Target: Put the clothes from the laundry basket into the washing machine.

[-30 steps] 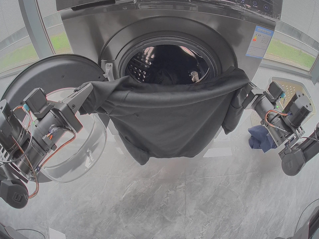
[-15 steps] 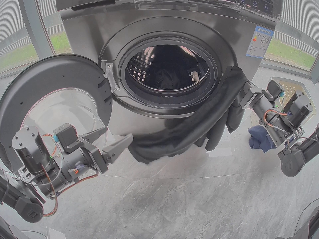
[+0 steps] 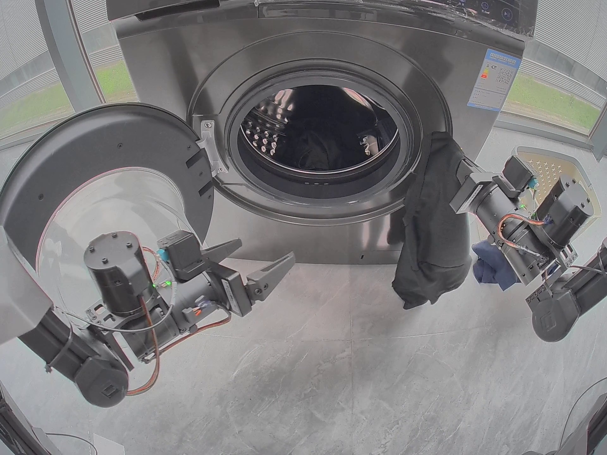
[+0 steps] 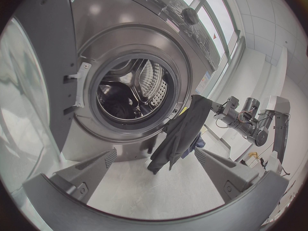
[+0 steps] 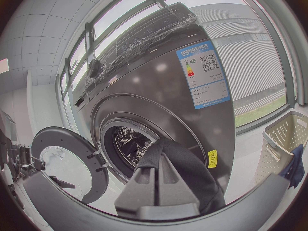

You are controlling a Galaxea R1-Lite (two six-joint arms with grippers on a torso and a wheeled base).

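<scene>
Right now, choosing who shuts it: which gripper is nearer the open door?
Left. The left gripper hangs beside the open door; the right gripper, holding a garment, is past the drum opening.

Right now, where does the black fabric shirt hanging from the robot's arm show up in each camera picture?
Head view: the black fabric shirt hangs from the right gripper, right of the washing machine's round drum opening.
Left wrist view: it dangles just beside that opening.
Right wrist view: close up, draped over that gripper.
Shared landmark: the drum opening.
</scene>
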